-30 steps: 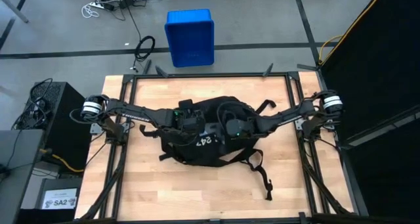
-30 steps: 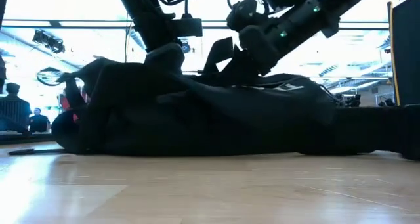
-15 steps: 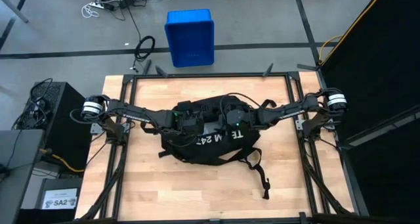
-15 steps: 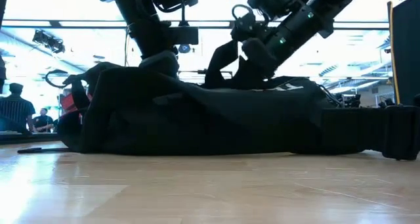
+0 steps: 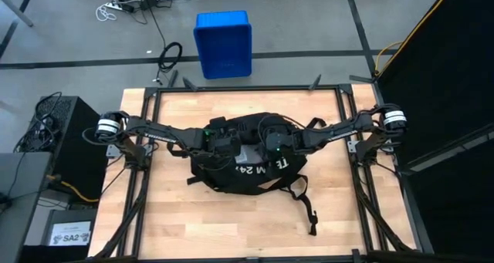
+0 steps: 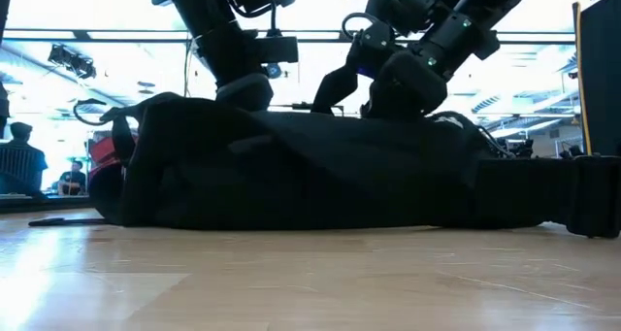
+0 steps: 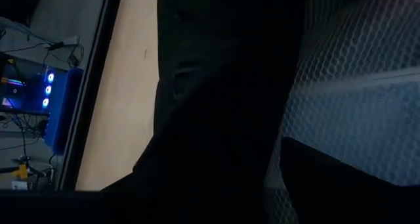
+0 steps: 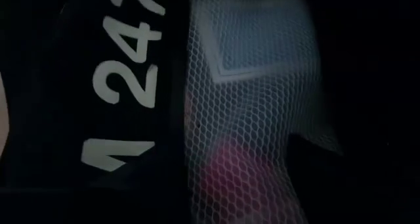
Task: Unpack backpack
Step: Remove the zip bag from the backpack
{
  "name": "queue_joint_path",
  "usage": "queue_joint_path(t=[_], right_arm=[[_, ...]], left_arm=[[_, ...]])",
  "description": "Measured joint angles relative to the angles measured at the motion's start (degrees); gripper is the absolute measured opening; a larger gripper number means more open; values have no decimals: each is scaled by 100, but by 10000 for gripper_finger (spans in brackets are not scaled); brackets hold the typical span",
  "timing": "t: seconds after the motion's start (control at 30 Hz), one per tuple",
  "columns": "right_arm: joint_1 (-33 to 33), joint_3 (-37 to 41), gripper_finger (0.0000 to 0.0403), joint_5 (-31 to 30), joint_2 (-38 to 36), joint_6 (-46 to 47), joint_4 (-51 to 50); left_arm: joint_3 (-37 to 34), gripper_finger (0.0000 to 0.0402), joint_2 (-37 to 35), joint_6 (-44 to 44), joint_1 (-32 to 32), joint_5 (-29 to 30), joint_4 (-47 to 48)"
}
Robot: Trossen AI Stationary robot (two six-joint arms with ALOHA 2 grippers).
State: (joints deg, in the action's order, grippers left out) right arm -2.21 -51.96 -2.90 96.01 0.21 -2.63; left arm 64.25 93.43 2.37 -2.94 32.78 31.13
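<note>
The black backpack (image 5: 247,177) lies flat on its side in the middle of the wooden table (image 5: 170,209); its straps (image 5: 309,205) trail toward the near right. Part of its white lettering (image 5: 266,169) shows. Both arms reach down onto its top from the two sides. My left gripper (image 5: 234,149) and my right gripper (image 5: 266,147) stand close together at a pale opening (image 5: 248,153). The right wrist view shows "247" (image 8: 131,73) beside white mesh (image 8: 256,86), with a bluish flat thing (image 8: 262,43) and a pink thing (image 8: 223,165) behind it. The left wrist view shows dark fabric and mesh (image 7: 354,73).
A blue plastic crate (image 5: 223,43) stands on the floor beyond the table's far edge. Black frame rails (image 5: 150,139) run along the table's left and right sides. Bare wood lies near and left of the backpack. People (image 6: 19,161) show far off in the room.
My right gripper has tipped further downward and sunk toward the backpack's top, shifting a little toward the table's right. The raised fold of fabric under it has settled lower, and more of the white lettering shows than a second ago.
</note>
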Motion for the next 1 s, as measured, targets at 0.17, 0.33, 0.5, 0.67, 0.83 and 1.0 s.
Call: queue_joint_path(t=[0.17,0.33,0.5,0.67,0.83,1.0], right_arm=[[12,2,275,-97,253,112,141],[156,14,269,-356,273,307,278],[234,51,251,-345,115,552,595],[389,52,246,-338,69,694,778],[562,50,260,-331,69,767,828],[791,37,281,-203,56,758,695]], left_arm=[[0,198,-1,-6,0,1,-70],[2,198,-1,-6,0,-88,-177],[2,198,-1,-2,-4,-116,-182],[2,198,-1,-1,-4,-121,-183],[2,198,-1,1,-4,-138,-201],[2,198,-1,1,-4,-140,-321]])
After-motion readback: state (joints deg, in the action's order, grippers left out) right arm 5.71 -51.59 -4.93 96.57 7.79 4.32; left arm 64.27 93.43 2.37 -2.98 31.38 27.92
